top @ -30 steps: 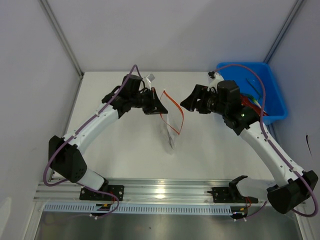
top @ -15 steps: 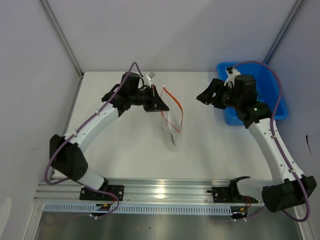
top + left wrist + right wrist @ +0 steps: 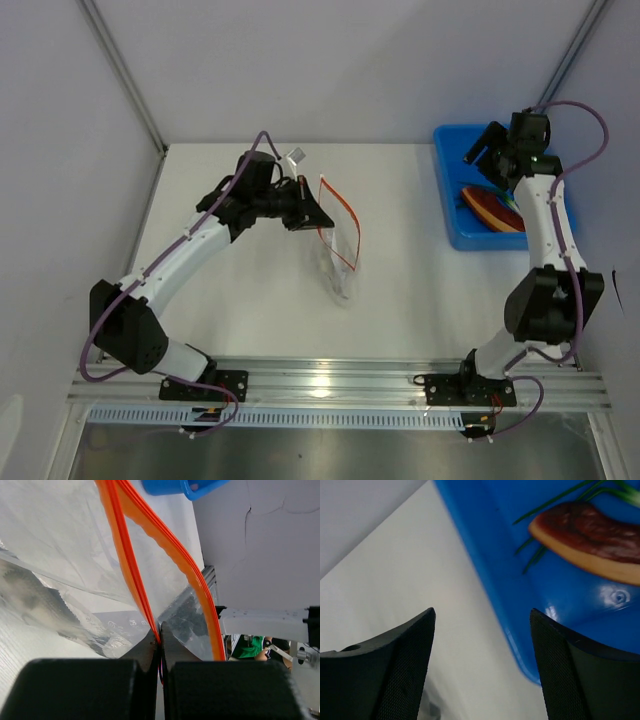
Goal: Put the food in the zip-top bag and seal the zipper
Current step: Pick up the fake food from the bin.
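Note:
My left gripper is shut on the orange-red zipper at the mouth of the clear zip-top bag and holds the bag up with its mouth open; the pinch also shows in the left wrist view. My right gripper is open and empty over the far left part of the blue tray. In the tray lie the orange bun-like piece with a dark red stripe and thin green leaf strips. The bun also shows in the right wrist view. The fish-like piece is not visible.
The blue tray stands at the table's far right corner, close to the right wall post. Grey panel walls enclose the white table on the left, back and right. An aluminium rail runs along the near edge.
My right arm has swung from the table's middle near the bag back to the right and far, over the blue tray. My left gripper keeps holding the bag, almost still.

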Controlling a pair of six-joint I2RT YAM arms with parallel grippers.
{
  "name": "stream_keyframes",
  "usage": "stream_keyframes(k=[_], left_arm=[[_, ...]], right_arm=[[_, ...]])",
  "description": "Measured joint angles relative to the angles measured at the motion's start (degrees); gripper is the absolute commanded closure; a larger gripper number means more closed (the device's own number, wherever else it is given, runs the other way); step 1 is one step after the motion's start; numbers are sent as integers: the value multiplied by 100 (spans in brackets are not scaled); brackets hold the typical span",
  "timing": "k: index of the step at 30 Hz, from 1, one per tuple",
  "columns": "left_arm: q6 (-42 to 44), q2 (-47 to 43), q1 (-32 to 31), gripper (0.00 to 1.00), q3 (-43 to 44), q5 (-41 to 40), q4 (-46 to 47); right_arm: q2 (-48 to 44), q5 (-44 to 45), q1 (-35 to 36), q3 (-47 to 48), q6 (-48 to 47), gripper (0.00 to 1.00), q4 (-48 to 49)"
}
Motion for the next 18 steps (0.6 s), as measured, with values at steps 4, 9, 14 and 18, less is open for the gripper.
stream_keyframes(k=[4,9,14,18], left_arm=[[0,-17,-46,99,-42,2,39],[26,-28,-72,99,-63,4,24],[142,-28,-72,99,-63,2,-94],[162,-28,-72,99,-59,4,-166]], right_arm=[[1167,424,-356,669,-166,21,-4],[2476,787,-503,1342,-577,13,-337],[3305,1062,-455,2203,-1191,1,-640],[3528,1414,-299,2448,-1838,1,-673]])
